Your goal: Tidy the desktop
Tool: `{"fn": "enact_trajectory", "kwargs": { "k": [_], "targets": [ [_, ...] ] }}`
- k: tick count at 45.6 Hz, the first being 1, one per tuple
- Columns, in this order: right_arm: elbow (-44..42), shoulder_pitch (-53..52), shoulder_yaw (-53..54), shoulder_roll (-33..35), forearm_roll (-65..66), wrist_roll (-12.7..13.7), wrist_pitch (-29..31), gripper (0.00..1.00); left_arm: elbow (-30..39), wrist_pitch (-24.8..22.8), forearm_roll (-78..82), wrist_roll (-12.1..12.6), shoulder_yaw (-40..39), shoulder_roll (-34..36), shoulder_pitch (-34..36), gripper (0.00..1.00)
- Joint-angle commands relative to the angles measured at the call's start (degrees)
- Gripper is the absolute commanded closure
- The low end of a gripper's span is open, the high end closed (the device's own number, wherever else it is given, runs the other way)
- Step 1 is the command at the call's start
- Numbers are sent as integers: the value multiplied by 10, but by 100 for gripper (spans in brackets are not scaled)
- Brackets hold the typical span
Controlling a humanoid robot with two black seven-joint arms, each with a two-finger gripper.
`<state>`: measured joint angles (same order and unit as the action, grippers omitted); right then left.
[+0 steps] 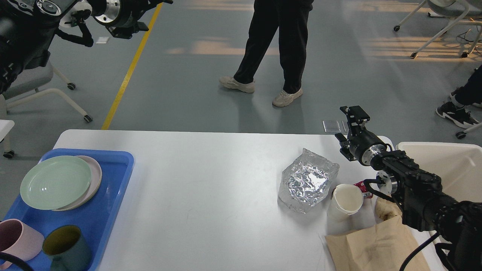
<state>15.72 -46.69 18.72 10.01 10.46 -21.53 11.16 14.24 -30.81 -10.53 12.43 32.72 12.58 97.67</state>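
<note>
White desktop (211,180) with rubbish bunched at its right end, dishes already in the blue tray (113,210) at the left.
Crumpled foil bag (307,180), paper cup (344,201) and brown paper bag (376,244) lie just below and left of the right claw (352,126), which hovers near the far edge, empty; whether its fingers are spread I cannot tell. Beside it stands the cream bin (452,162). Raised at top left, the left claw (81,24) is unreadable too. The left arm looks nearer.
</note>
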Motion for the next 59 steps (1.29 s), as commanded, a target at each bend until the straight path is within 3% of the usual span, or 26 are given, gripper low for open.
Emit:
{"fn": "enact_trajectory", "kwargs": {
  "k": [1, 14, 19, 23, 28, 44, 59],
  "targets": [
    [0, 0, 0, 0, 0, 0, 0, 0, -6, 11, 0, -3, -50, -8, 8, 4],
    [0, 0, 0, 0, 0, 0, 0, 0, -7, 8, -8, 0, -91, -37, 25, 4],
    [0, -1, 0, 0, 0, 0, 0, 0, -7, 15, -7, 0, -199, -42, 22, 4],
    [0, 0, 0, 0, 0, 0, 0, 0, -7, 48, -1, -3, -289, -60, 16, 4],
    [0, 0, 0, 0, 0, 0, 0, 0, -7, 83, -2, -3, -366, -83, -20, 4],
    [0, 0, 0, 0, 0, 0, 0, 0, -7, 86, -5, -5, -527, -120, -111, 4],
    [0, 0, 0, 0, 0, 0, 0, 0, -7, 89, -7, -9, -595, -128, -200, 4]
  ]
}}
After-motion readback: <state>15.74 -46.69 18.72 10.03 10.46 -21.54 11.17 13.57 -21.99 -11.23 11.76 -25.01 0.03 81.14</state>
